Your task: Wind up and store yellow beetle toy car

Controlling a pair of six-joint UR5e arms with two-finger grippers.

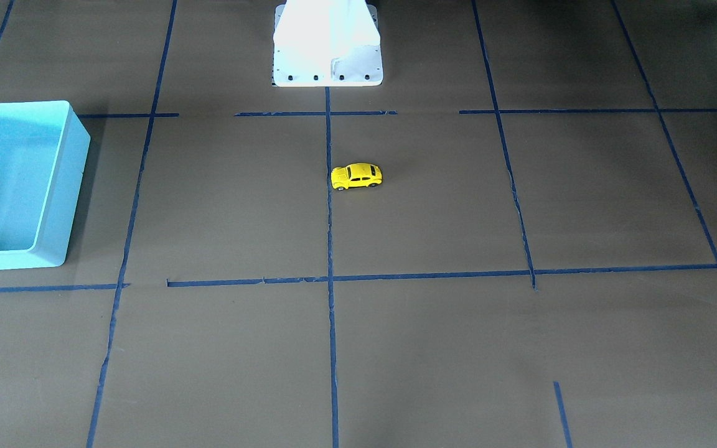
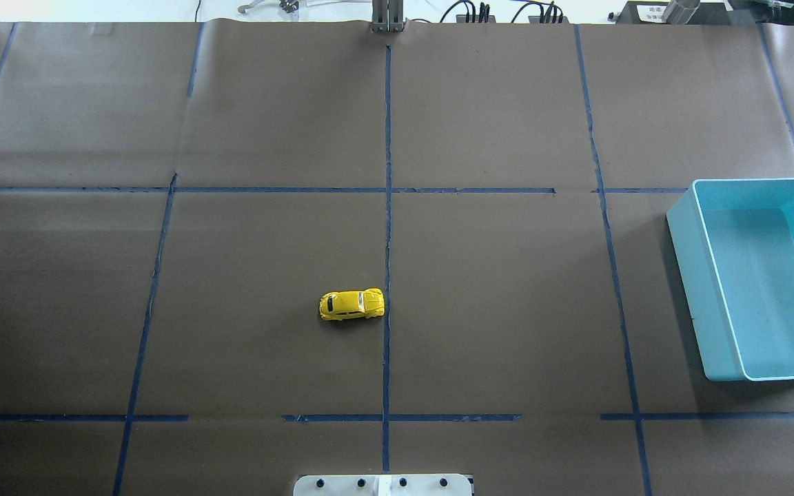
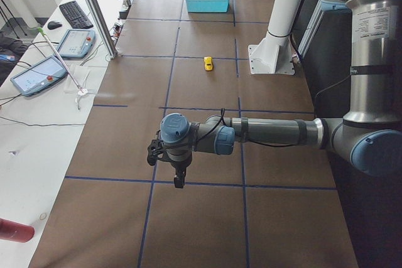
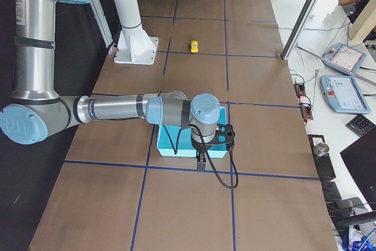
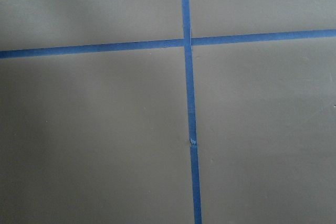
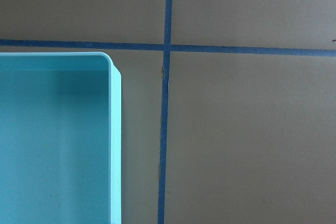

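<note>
The yellow beetle toy car (image 1: 356, 176) (image 2: 351, 304) stands on its wheels near the middle of the table, just beside the centre tape line; it is small and far off in the side views (image 3: 208, 63) (image 4: 194, 46). Nothing touches it. My left gripper (image 3: 179, 180) hangs above the table's left end, far from the car, and I cannot tell whether it is open or shut. My right gripper (image 4: 201, 160) hovers at the near edge of the turquoise bin (image 4: 170, 145), state also unclear. Neither wrist view shows fingers.
The turquoise bin (image 2: 686, 269) (image 1: 53, 186) (image 6: 116, 129) sits at the table's right end with nothing visible inside. The white robot base (image 1: 327, 56) stands at the robot's edge. Blue tape lines (image 5: 189, 129) cross the brown table. Tablets and cables lie beyond the far edge (image 3: 75, 42).
</note>
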